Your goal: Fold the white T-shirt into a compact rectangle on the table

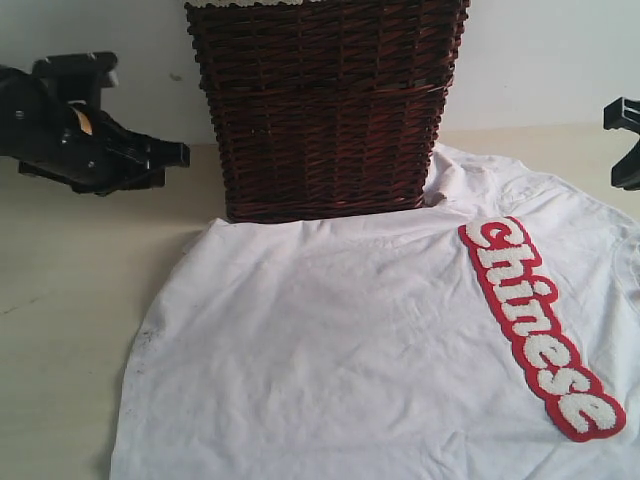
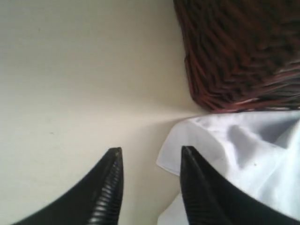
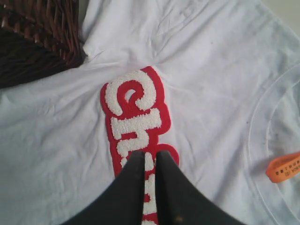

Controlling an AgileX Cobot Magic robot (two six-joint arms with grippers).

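White T-shirt (image 1: 350, 350) bears fuzzy, red-outlined "Chinese" lettering (image 1: 540, 330).

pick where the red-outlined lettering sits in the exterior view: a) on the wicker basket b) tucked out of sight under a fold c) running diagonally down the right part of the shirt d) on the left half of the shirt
c: the red-outlined lettering runs diagonally down the right part of the white t-shirt, lying face up and apart from the wicker basket.
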